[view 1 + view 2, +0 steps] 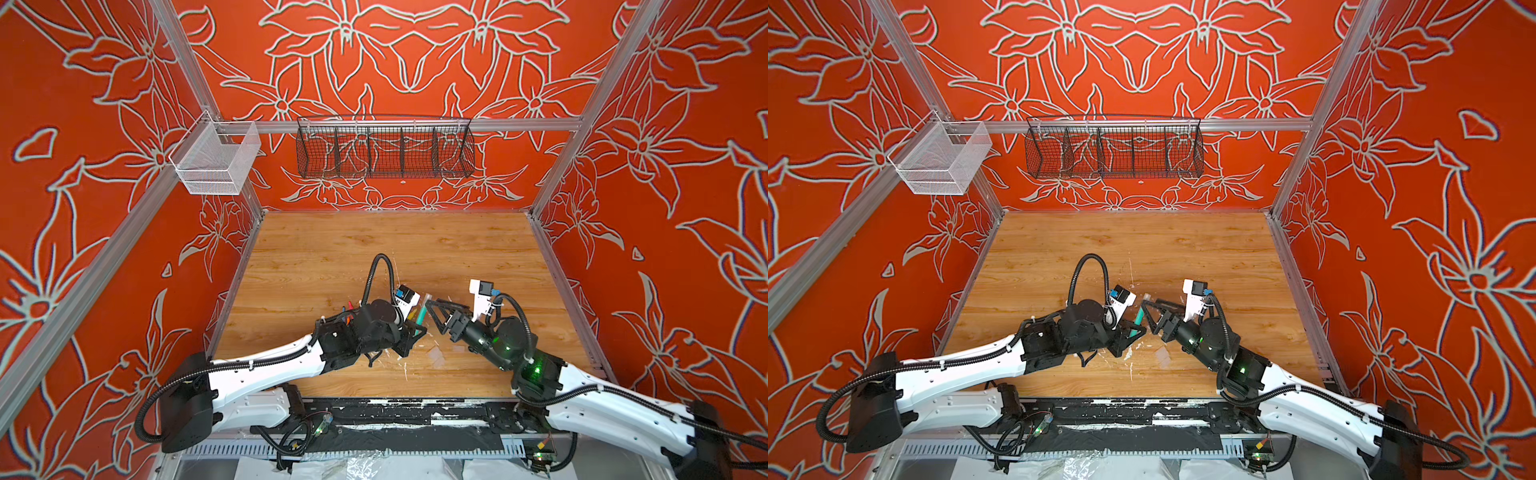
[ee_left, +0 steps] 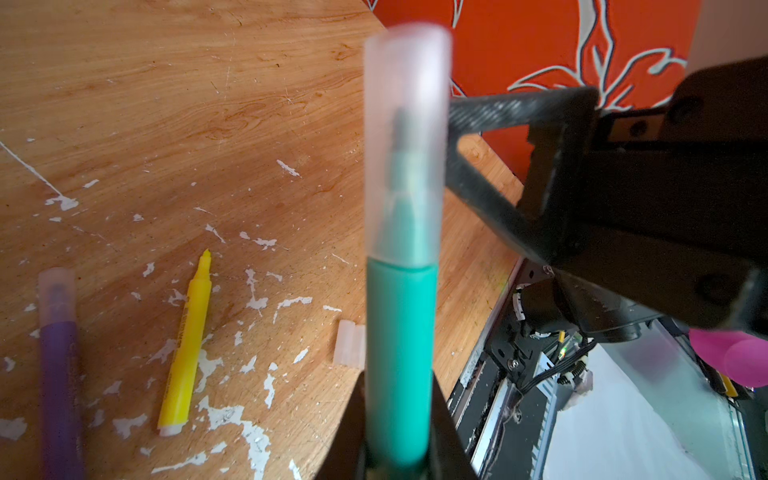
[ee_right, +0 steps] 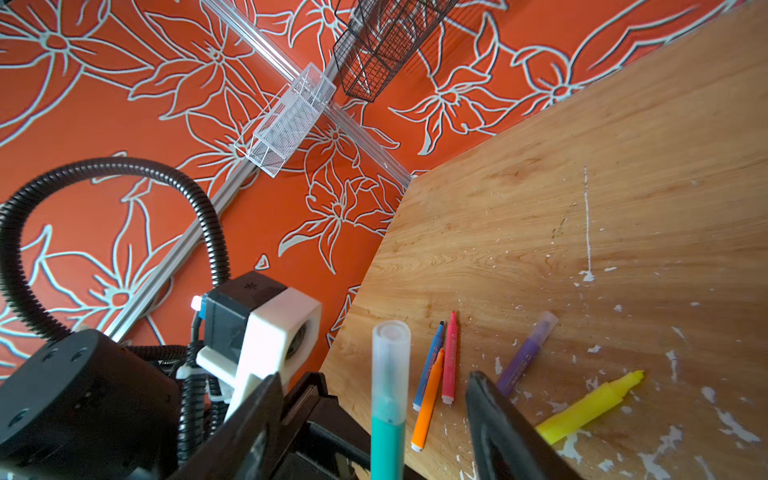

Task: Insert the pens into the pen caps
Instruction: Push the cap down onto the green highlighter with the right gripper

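Observation:
My left gripper is shut on the barrel of the green pen, which it holds above the table. A clear pen cap sits over the green pen's tip. My right gripper is open, one finger on each side of that cap without touching it. In both top views the two grippers meet mid-table. On the wood lie the blue, orange and pink pens, the yellow pen, a capped purple pen, and a loose cap.
White paint flecks are scattered over the wooden table. A black wire basket and a white mesh basket hang on the rails behind. The table's front edge with cables runs below both arms.

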